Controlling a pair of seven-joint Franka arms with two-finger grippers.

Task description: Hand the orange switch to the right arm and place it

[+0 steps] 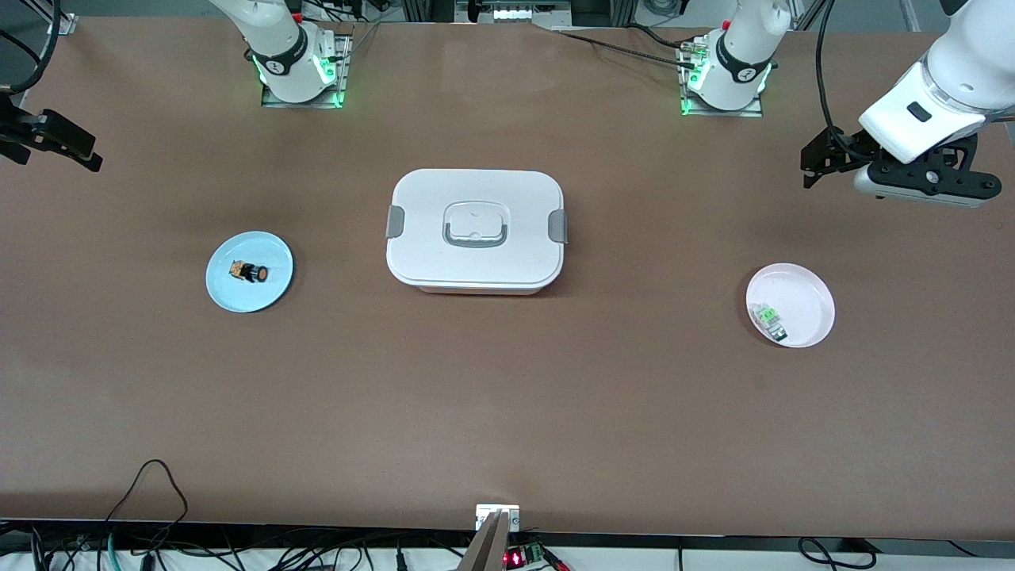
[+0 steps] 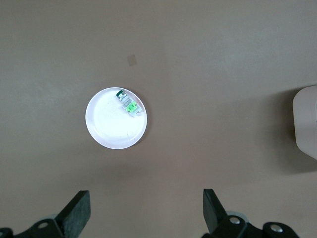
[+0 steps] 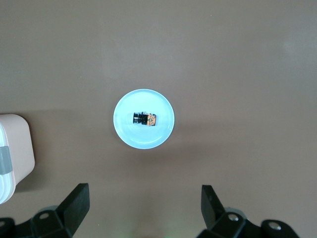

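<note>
Both sets of jaws stand wide apart and hold nothing. The left gripper [image 2: 146, 210] hangs in the air over the bench [image 1: 507, 412] at the left arm's end, with the pink plate [image 2: 106, 126] on the bench below it. That plate carries a small green-and-clear component [image 2: 129, 103] close to its rim. The right gripper [image 3: 143, 208] hangs over the right arm's end of the bench, with the blue plate [image 3: 143, 136] below it. The orange switch [image 3: 144, 119] lies on its side near the middle of the blue plate, untouched. Between the two plates, at the middle of the bench, sits a white lidded box [image 1: 476, 230] with grey side latches and a grey handle on its lid.
</note>
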